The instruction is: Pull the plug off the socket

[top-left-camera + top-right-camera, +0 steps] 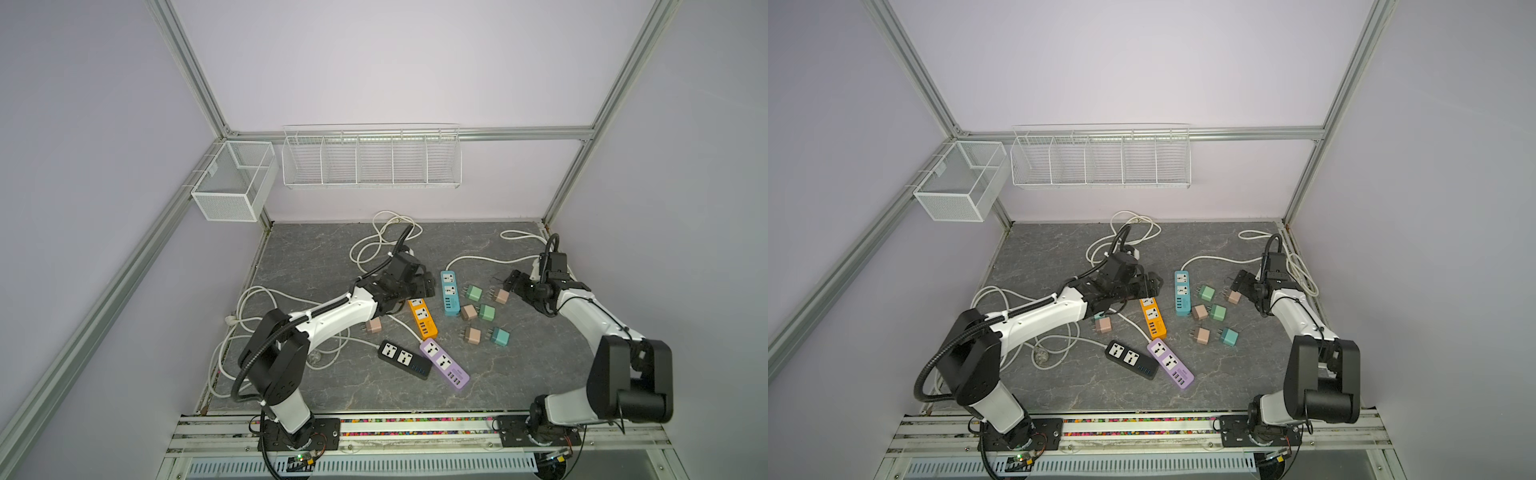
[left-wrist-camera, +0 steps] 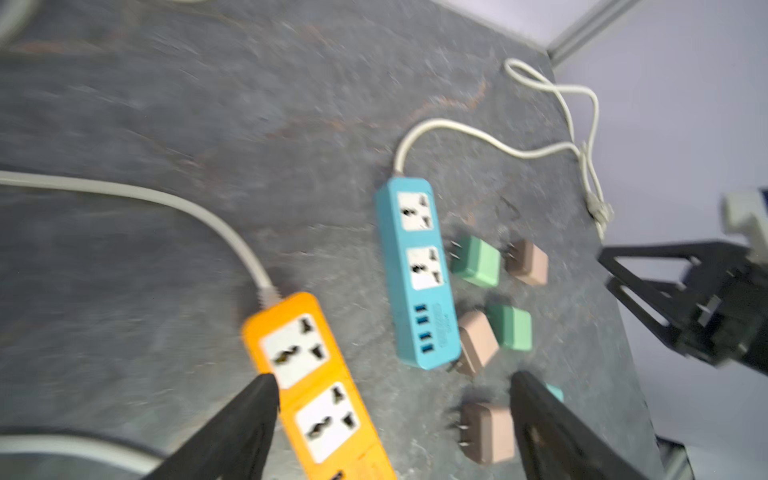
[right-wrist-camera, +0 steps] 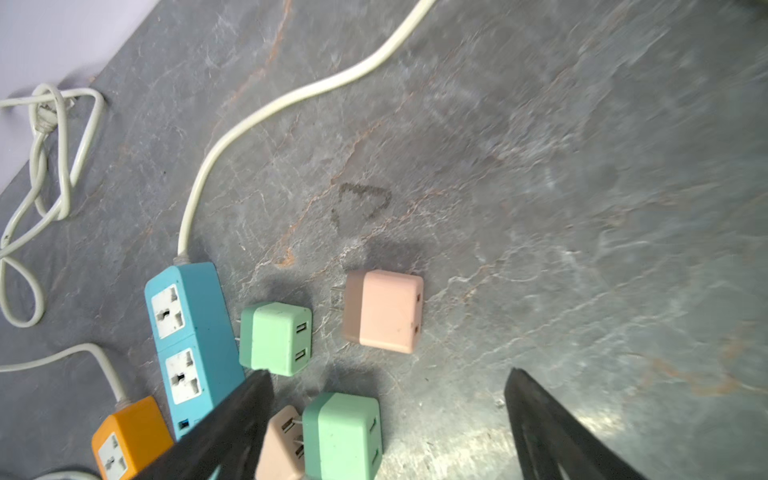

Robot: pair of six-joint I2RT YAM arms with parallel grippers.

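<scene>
Both being held spread wide and empty, left gripper (image 2: 390,376) by orange strip (image 2: 303,374), right gripper (image 3: 388,372) by pink plug (image 3: 386,311) near worktop's (image 3: 540,166) right edge.

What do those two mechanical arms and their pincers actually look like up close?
The left arm and right arm have smooth white shells between chunky black joints. A black ribbed hose and thin tied-down cables run along them. The left gripper and right gripper are black, each with two long tapering fingers.
</scene>
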